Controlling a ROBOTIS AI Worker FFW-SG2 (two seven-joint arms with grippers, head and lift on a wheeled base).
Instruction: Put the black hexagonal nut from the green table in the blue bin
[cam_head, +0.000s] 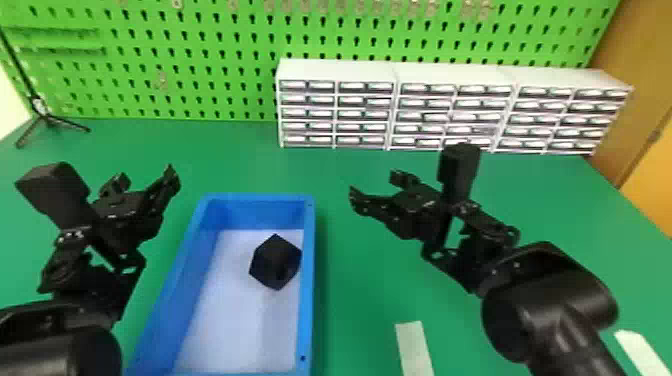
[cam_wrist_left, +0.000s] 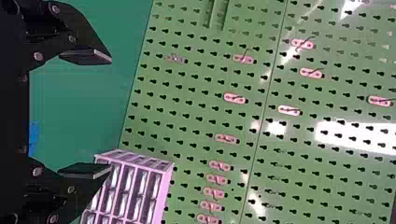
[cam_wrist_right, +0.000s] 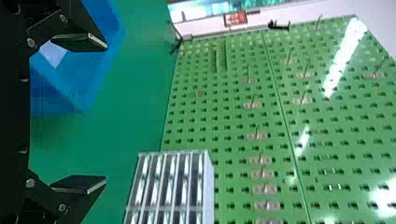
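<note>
Black hexagonal nut inside the blue bin.
It rests on the bin's white floor, near the right wall. The left gripper and right gripper both have their fingers spread apart, empty; white drawer cabinets stand behind.

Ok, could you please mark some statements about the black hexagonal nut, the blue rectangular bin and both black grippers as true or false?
The nut lies inside the bin. True.
The right gripper is shut. False: the right gripper stands open.
The left gripper is open. True.
The nut lies nearer the bin's left long wall. False: it is nearer the right one.
White drawer units stand before the green pegboard. True.
</note>
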